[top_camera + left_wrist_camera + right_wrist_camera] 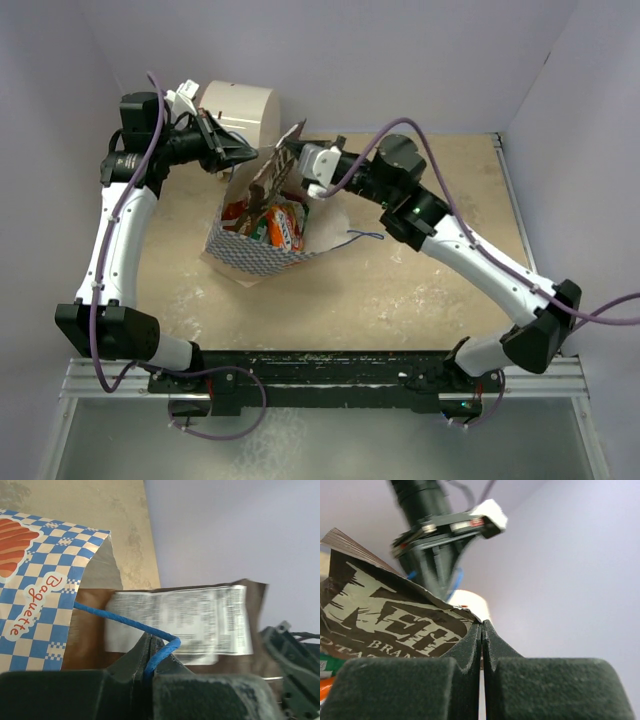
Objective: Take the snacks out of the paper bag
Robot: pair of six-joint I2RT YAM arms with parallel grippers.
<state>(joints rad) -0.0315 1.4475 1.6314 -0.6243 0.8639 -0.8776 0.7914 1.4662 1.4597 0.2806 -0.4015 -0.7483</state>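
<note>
The blue-and-white checkered paper bag (250,252) stands open mid-table, with red-orange and green snacks (278,224) still inside. My left gripper (243,152) is above the bag's far left rim, shut on its thin blue cord handle (120,620), which loops between the jaws of the left gripper (150,640). My right gripper (292,160) is shut on the top corner of a brown packet (270,178), which it holds up over the bag's mouth. The right wrist view has the right gripper (482,624) pinching the brown packet (395,625). Its white printed back (180,622) faces the left wrist camera.
A big cream cylinder (243,108) stands right behind the left gripper at the back. The bag's other blue cord handle (362,236) lies on the beige tabletop (400,290) to the bag's right. Grey walls close in the back and both sides.
</note>
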